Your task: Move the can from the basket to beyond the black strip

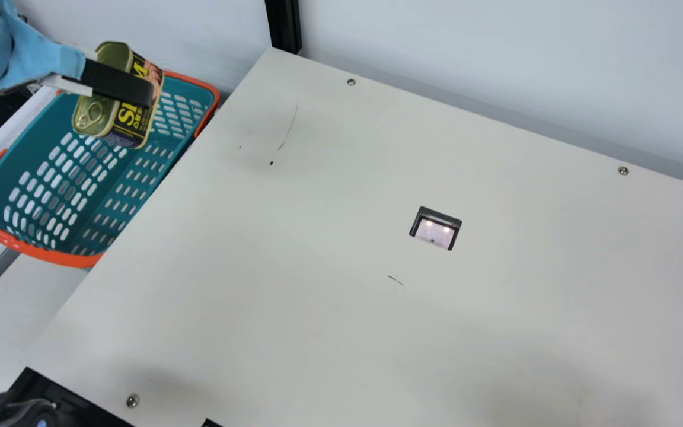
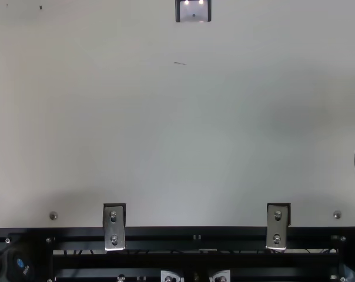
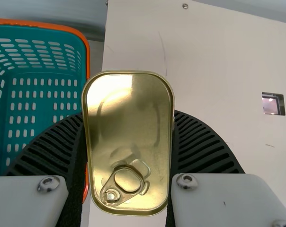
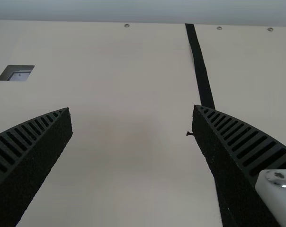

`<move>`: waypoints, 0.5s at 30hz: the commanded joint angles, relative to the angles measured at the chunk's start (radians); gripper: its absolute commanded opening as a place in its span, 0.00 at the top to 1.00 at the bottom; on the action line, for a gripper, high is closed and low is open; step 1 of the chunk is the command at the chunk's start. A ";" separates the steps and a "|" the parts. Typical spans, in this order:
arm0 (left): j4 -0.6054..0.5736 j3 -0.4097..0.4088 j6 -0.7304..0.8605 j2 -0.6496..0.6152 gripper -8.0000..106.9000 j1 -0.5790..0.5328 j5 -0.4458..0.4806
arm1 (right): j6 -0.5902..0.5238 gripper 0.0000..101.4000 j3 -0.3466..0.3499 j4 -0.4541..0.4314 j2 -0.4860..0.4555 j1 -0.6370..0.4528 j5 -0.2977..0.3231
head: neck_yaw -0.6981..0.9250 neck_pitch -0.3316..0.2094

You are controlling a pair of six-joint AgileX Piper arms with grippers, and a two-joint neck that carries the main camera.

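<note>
While the left claw (image 1: 140,86) grips the can (image 1: 134,121) near the basket (image 1: 57,257), right claw (image 4: 132,109) open, over table (image 1: 318,267)

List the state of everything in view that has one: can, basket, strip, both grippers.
Rectangular gold metal can with black label: lid sealed, pull tab down, held off the table.
Teal plastic basket with orange rim: upright, open-topped.
Flat black strip: laid out on the cream tabletop.
Left gripper: fingers closed on the can.
Right gripper: fingers open, nothing between them.
</note>
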 commanded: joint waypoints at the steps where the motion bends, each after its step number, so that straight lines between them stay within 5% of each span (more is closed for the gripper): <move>1: -0.008 -0.005 -0.026 0.004 0.84 -0.003 0.018 | 0.000 0.00 0.000 0.000 0.000 0.000 0.000 | 0.014 -0.030; 15: -0.087 0.066 -0.334 0.063 0.84 -0.097 0.079 | 0.000 0.00 0.000 0.000 0.000 0.000 0.000 | 0.014 -0.030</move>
